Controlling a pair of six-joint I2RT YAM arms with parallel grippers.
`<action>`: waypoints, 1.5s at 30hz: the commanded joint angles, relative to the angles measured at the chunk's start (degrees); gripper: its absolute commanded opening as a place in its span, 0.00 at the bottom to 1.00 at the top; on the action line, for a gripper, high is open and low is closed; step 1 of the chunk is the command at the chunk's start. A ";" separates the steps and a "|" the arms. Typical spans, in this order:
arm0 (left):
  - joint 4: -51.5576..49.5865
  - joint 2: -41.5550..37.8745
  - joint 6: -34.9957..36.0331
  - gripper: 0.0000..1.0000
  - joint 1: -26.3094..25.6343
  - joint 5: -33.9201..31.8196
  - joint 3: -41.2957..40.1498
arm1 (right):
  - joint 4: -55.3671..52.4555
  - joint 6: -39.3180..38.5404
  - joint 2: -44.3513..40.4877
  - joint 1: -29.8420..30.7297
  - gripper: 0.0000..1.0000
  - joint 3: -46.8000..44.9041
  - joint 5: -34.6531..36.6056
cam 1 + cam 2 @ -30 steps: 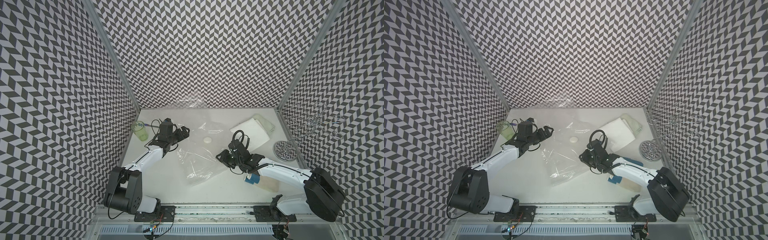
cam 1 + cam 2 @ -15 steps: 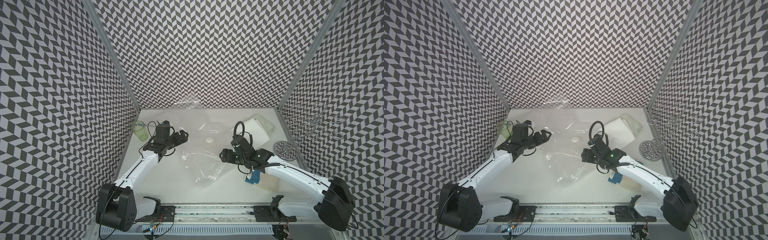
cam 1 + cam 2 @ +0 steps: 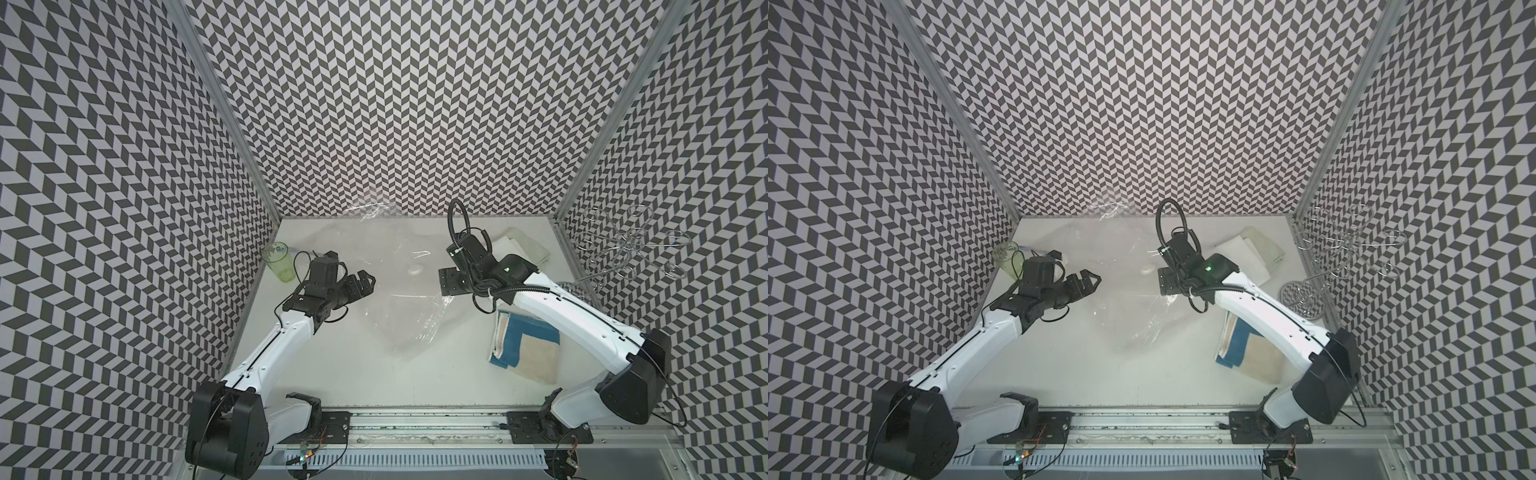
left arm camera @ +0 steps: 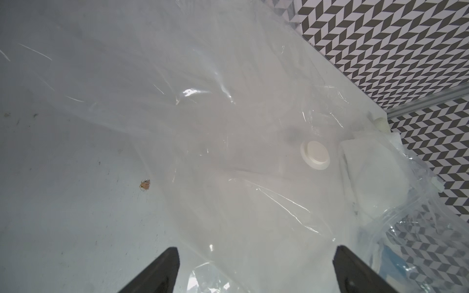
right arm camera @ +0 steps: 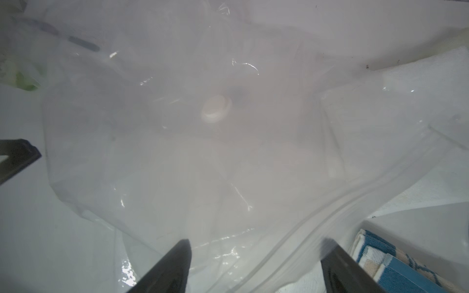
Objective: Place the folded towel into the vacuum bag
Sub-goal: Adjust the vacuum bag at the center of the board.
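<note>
Your right pincer (image 5: 256,253) has just sprung apart: jaws wide, empty, above the zip edge (image 5: 317,228) of the vacuum bag (image 3: 399,299). Left pincer (image 4: 256,251) also spread, holding nothing. Bag lies slack on the counter (image 3: 332,374). The folded towel (image 3: 528,349) sits outside it, just beside that edge. Loading not begun.

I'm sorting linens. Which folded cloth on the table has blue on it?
The folded towel nearest the front, blue and beige. The white cloth and pale cloth at the back are plain.
</note>
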 commanded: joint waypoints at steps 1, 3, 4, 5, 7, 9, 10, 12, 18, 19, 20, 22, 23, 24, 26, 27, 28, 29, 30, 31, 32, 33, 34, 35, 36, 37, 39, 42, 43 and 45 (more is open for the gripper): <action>1.47 0.61 0.71 0.97 -0.17 1.09 -0.67 | -3.85 -2.11 -4.48 -1.43 0.83 2.91 4.10; 2.25 0.86 0.40 0.97 -0.21 0.93 -0.85 | -7.36 -2.46 -3.25 -3.57 0.85 5.35 5.47; 2.22 1.11 0.40 0.97 -0.17 0.82 -0.75 | -7.84 -2.89 -3.00 -4.25 0.86 5.80 6.79; 2.00 1.26 0.47 0.97 -0.17 1.01 -0.56 | -7.27 -3.56 -3.05 -4.86 0.86 5.89 7.26; 1.42 1.32 0.63 0.97 -0.17 1.12 -0.37 | -4.62 -5.42 -2.13 -6.03 0.85 7.50 5.65; 0.82 1.08 1.04 0.97 -0.17 0.75 -0.97 | 0.58 -8.14 -0.09 -5.92 0.83 7.87 -0.38; 0.70 0.97 1.31 0.97 -0.17 0.36 -1.45 | 3.81 -7.83 1.34 -5.61 0.82 6.66 -3.74; 0.90 1.09 1.71 0.97 -0.17 -0.88 -2.56 | 10.52 -6.71 4.42 -4.71 0.80 3.23 -7.97; 6.26 6.99 1.11 0.97 -0.08 -0.40 -3.25 | 16.62 -4.92 18.63 -4.60 0.71 1.82 -5.69; 7.19 8.62 1.00 0.97 -0.08 -0.25 -2.92 | 17.17 -4.93 19.97 -4.57 0.69 0.84 -6.37; 8.06 9.99 1.01 0.97 -0.08 -0.18 -2.44 | 17.89 -4.61 20.75 -4.60 0.68 -0.47 -7.48; 9.33 12.98 1.21 0.97 -0.08 0.29 -1.01 | 20.37 -3.08 21.04 -4.28 0.63 -5.19 -12.40; 10.16 14.61 1.27 0.96 -0.11 0.35 -0.26 | 22.22 -2.02 20.64 -3.64 0.61 -8.10 -15.29; 10.79 16.32 1.22 0.96 -0.16 0.52 0.92 | 23.88 -1.18 20.11 -2.55 0.60 -10.93 -17.65; 11.50 19.65 1.57 0.96 -0.16 0.38 3.50 | 25.64 0.06 19.76 0.17 0.60 -14.72 -20.32; 11.98 21.47 1.70 0.96 -0.24 0.42 4.73 | 26.05 0.62 19.81 1.63 0.59 -15.98 -21.38; 12.40 22.96 1.88 0.96 -0.18 0.30 5.90 | 26.67 1.35 19.94 2.70 0.59 -17.13 -22.62; 12.67 24.99 1.98 0.96 -0.17 0.31 7.41 | 27.77 2.36 20.11 3.63 0.59 -18.21 -24.64; 12.42 27.06 2.13 0.96 -0.03 0.36 9.24 | 29.21 3.59 20.38 4.36 0.58 -19.10 -26.92; 11.90 28.61 2.59 0.96 -0.16 0.56 11.08 | 30.82 4.71 20.80 4.91 0.57 -19.61 -28.98; 10.66 30.39 3.14 0.96 -0.13 0.88 13.48 | 32.83 6.01 21.33 5.36 0.56 -19.85 -31.35; 9.33 31.33 3.71 0.96 -0.15 0.83 15.48 | 34.58 7.47 22.41 5.74 0.56 -19.58 -33.56; 8.50 31.64 4.34 0.96 -0.06 0.78 16.82 | 35.87 8.70 23.38 6.01 0.55 -19.03 -35.31; 7.59 31.42 5.06 0.96 -0.08 0.40 17.69 | 37.11 10.00 24.45 6.28 0.55 -18.00 -36.88; 6.76 30.71 5.82 0.96 0.05 -0.36 18.13 | 37.62 11.00 25.36 6.60 0.54 -16.66 -37.26; 6.22 29.89 6.37 0.96 0.25 -1.00 18.00 | 37.23 11.51 26.09 6.73 0.54 -15.27 -36.11; 4.83 27.20 6.89 0.96 1.36 -1.64 16.41 | 35.84 11.26 27.25 6.32 0.54 -12.40 -30.95; 4.22 21.27 6.09 0.96 4.27 -1.37 11.80 | 31.39 7.09 29.76 4.22 0.55 -7.90 -23.56; 3.93 19.36 5.81 0.96 5.14 -1.22 10.69 | 30.15 5.30 30.23 3.54 0.55 -6.79 -21.68; 2.95 15.26 5.82 0.96 6.36 -0.77 9.15 | 28.86 -0.09 30.02 2.55 0.55 -5.90 -17.45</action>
